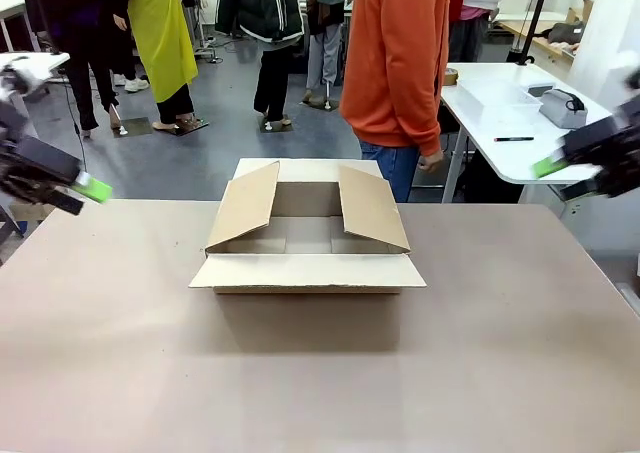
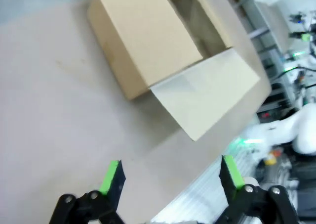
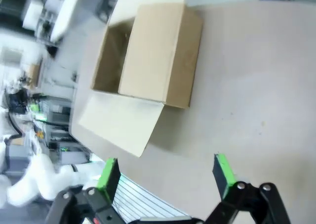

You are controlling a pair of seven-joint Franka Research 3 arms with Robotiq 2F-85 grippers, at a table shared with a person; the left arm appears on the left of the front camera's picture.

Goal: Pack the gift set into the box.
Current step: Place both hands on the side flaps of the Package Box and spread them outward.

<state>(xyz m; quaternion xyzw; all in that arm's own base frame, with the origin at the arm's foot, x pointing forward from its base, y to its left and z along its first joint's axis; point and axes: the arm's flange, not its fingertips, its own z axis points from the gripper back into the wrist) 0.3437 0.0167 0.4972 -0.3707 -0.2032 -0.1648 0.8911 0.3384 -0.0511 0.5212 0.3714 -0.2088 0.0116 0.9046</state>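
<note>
Both grippers hang open with nothing between their fingers: the left gripper (image 1: 80,193) is out past the table's left edge, the right gripper (image 1: 566,174) off its right side, each well apart from the box (image 1: 310,271). One wide tan table (image 1: 300,393) with a matt top bears that single brown carton at its middle, nearer the far edge. The carton has four flaps: the near one is folded out flat toward the robot, the far one is turned out behind, and the two side flaps stand tilted inward over the opening. What can be seen of the inside is plain cardboard. Beyond the table is a workshop with a grey floor (image 1: 215,123), where a person in an orange top (image 1: 395,63) stands at the far edge just right of the carton and several more people stand farther back. At the right is one white side table (image 1: 500,133) with a pen (image 1: 513,139) on it. The left wrist view looks past the left gripper (image 2: 170,172), its two green pads spread wide, at the box (image 2: 148,36) from one end, with a blurred white robot arm (image 2: 296,130) past the table edge. The right wrist view has the right gripper (image 3: 165,168), equally spread, and the box (image 3: 158,56) seen from its other end, the opening in shadow.
</note>
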